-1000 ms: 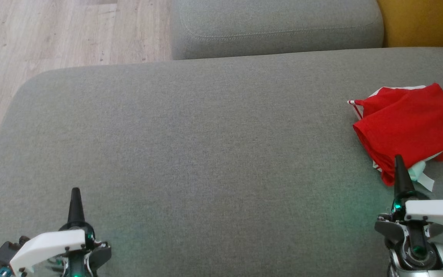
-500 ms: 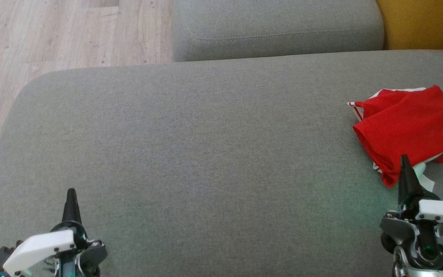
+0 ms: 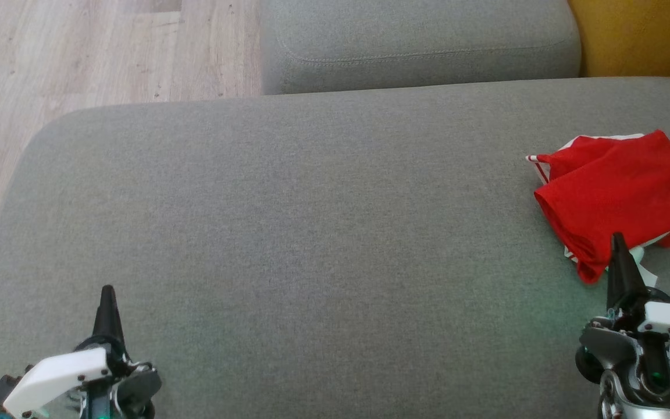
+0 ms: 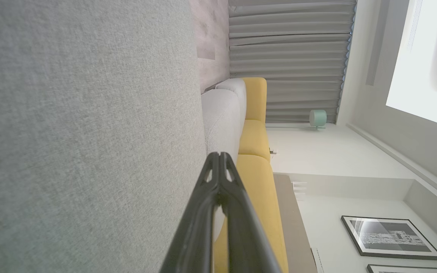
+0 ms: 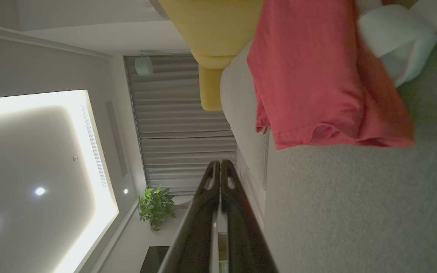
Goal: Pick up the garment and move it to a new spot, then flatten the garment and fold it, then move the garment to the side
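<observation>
Grey cushion [image 3: 312, 233] spreads before us; the garment [image 3: 620, 186] lies folded at its far right, seemingly set aside. Our left gripper [image 3: 107, 297] and right gripper [image 3: 619, 244] hover with fingers pressed together, empty, likely finished.

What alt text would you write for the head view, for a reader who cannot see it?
A red garment lies on a wide grey sofa cushion, at the picture's right. The right gripper, shut, points at the garment's near edge from the lower right; the left gripper, shut, sits at the lower left over bare cushion.
</observation>
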